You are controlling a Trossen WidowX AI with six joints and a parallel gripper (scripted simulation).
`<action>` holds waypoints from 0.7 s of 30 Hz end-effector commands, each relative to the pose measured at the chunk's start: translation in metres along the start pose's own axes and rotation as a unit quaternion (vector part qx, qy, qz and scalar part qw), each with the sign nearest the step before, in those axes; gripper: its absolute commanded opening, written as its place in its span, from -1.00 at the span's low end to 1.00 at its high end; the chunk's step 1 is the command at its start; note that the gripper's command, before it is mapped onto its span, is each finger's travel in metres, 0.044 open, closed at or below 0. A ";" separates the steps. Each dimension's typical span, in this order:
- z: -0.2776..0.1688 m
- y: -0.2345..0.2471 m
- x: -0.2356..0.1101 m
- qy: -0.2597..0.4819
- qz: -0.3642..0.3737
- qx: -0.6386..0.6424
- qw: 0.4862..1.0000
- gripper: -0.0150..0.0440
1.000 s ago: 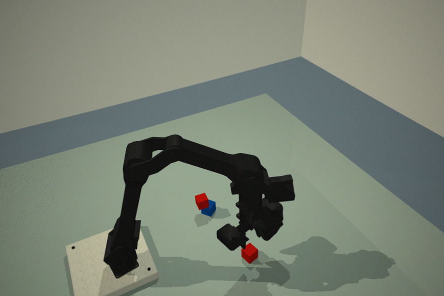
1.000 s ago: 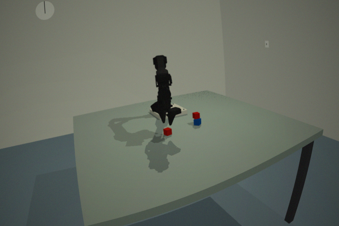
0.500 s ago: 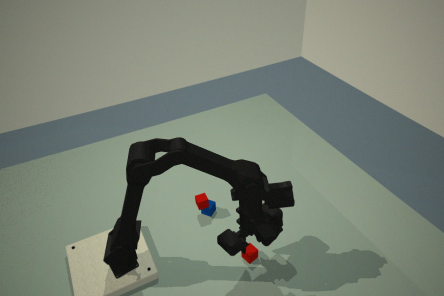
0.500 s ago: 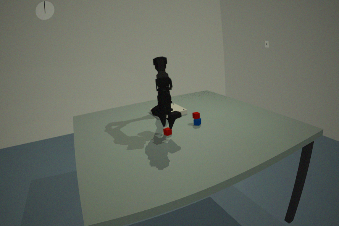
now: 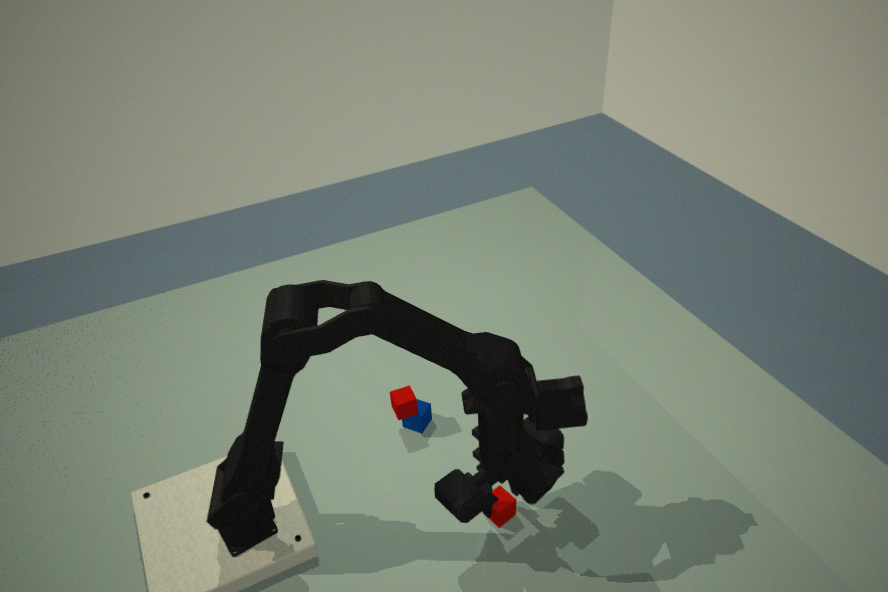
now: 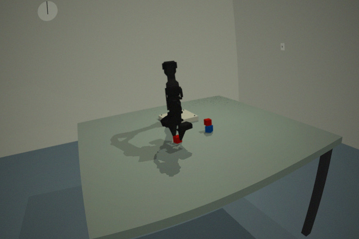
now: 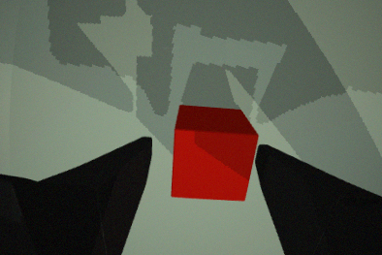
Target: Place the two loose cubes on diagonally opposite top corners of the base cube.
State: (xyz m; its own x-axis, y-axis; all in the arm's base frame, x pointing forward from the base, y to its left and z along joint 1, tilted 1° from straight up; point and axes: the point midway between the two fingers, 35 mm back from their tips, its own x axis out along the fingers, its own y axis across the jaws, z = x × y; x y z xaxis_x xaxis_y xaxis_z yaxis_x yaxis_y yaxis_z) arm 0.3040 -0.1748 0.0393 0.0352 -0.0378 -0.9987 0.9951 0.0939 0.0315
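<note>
Straddling red cube [image 7: 211, 154], claw [image 7: 203, 178] half-open.

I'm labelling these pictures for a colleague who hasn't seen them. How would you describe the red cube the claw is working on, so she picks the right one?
Start at the black arm on the green table and follow it down to its claw. The red cube sits on the table between the open fingers, not yet gripped. The other red cube sits raised on a blue cube, away from the claw.

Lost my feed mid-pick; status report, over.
Gripper open, jaws straddling second red cube on the table, gap visible on one side. First red cube sits on blue base cube. Nothing in the way.
</note>
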 end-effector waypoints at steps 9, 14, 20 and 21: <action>-0.001 -0.002 -0.001 0.001 -0.004 0.001 1.000 -0.14; 0.001 0.001 -0.016 0.001 -0.004 0.001 1.000 -0.14; 0.002 0.003 -0.035 0.001 -0.004 0.001 1.000 -0.14; 0.002 0.003 -0.038 0.001 -0.004 0.001 1.000 -0.14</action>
State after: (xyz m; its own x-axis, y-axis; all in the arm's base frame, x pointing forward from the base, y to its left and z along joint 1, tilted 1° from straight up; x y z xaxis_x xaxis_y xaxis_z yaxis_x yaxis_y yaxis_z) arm 0.3034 -0.1736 0.0657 0.0167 -0.0281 -0.9995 0.9953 0.0960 0.0139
